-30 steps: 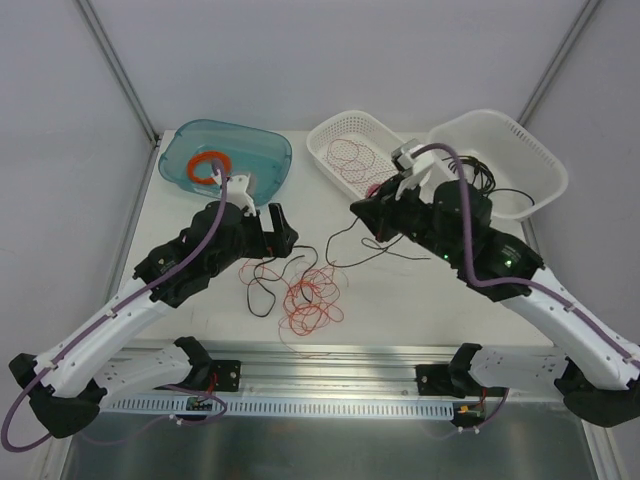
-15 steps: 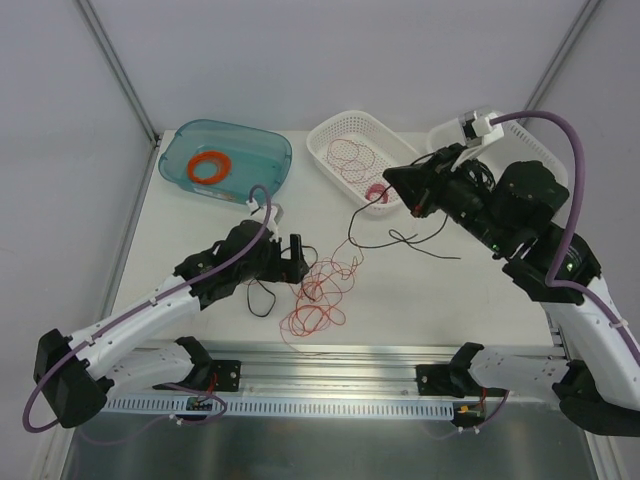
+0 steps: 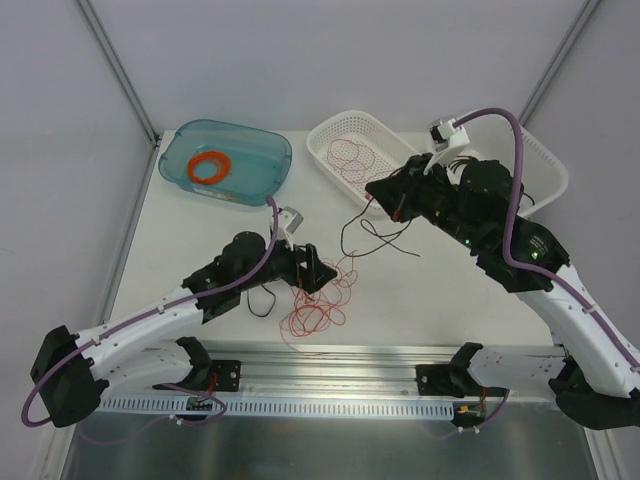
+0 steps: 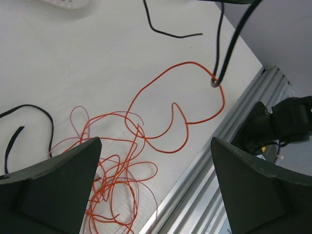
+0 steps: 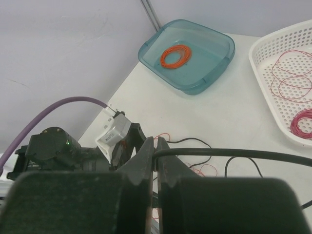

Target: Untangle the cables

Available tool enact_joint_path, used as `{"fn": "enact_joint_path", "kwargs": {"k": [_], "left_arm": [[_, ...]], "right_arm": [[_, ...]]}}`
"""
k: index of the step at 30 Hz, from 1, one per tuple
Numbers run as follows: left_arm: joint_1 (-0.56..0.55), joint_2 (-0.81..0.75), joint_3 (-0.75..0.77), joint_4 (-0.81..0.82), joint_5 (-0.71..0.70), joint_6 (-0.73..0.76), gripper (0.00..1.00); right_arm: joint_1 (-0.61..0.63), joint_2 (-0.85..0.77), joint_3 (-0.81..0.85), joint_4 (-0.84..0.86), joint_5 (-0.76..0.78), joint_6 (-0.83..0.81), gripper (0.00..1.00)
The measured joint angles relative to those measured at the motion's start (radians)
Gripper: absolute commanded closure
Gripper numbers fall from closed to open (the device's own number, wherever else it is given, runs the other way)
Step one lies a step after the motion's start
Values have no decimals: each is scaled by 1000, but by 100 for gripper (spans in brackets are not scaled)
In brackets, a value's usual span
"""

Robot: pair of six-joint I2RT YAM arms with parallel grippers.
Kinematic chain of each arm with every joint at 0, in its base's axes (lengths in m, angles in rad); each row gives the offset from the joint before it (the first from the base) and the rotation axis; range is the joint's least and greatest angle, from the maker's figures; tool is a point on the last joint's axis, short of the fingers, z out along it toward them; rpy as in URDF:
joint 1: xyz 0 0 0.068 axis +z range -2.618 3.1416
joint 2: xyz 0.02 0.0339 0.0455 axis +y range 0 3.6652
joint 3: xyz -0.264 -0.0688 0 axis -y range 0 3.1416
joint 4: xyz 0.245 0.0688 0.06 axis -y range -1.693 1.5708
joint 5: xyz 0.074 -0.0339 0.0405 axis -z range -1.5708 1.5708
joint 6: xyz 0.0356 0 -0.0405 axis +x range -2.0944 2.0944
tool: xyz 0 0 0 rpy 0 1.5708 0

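The surface (image 3: 430, 290) is viewed from above, with both arm bases at the near edge. A tangle of red and orange cables (image 3: 318, 300) lies near the front centre. The left hand (image 3: 316, 270) is held low at the far edge of this tangle, fingers spread. The right hand (image 3: 380, 193) is raised beside the near corner of a white basket (image 3: 318, 150), and a black cable (image 3: 344, 238) hangs from its tip to the surface. Red wire loops (image 3: 352, 153) are contained in this basket. An orange ring (image 3: 209, 167) lies in a teal tray (image 3: 255, 160) at the far left. A second white basket (image 3: 545, 160) is partly hidden behind the right arm.
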Motion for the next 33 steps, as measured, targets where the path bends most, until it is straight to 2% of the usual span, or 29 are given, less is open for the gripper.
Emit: {"fn": "enact_joint_path", "kwargs": {"k": [9,12,13,15,16,19,20,21,29,33], "left_arm": [[-142,95,-5,163,-40,14,16],[-175,145,6,188,-68,15,31],[-182,161,11,195,-74,16,39],[-197,195,24,205,-89,14,49],[-203,211,29,212,-93,14,62],[-219,245,32,225,-101,13,84],[-222,253,32,225,-104,12,97],[-227,258,32,225,-106,7,100],[-228,269,8,215,-113,-7,100],[-233,269,-20,132,-145,-41,100]], "right_arm": [[0,-7,-40,43,1,53,99],[0,-7,-50,45,3,67,99],[0,-7,-54,51,4,70,99],[0,-8,-56,53,5,78,99],[0,-8,-58,55,6,81,99],[0,-8,-60,63,12,84,99],[0,-8,-60,66,14,85,99],[0,-8,-60,68,19,85,99],[-1,-14,-40,63,116,50,99],[-25,-16,19,59,188,8,99]]}}
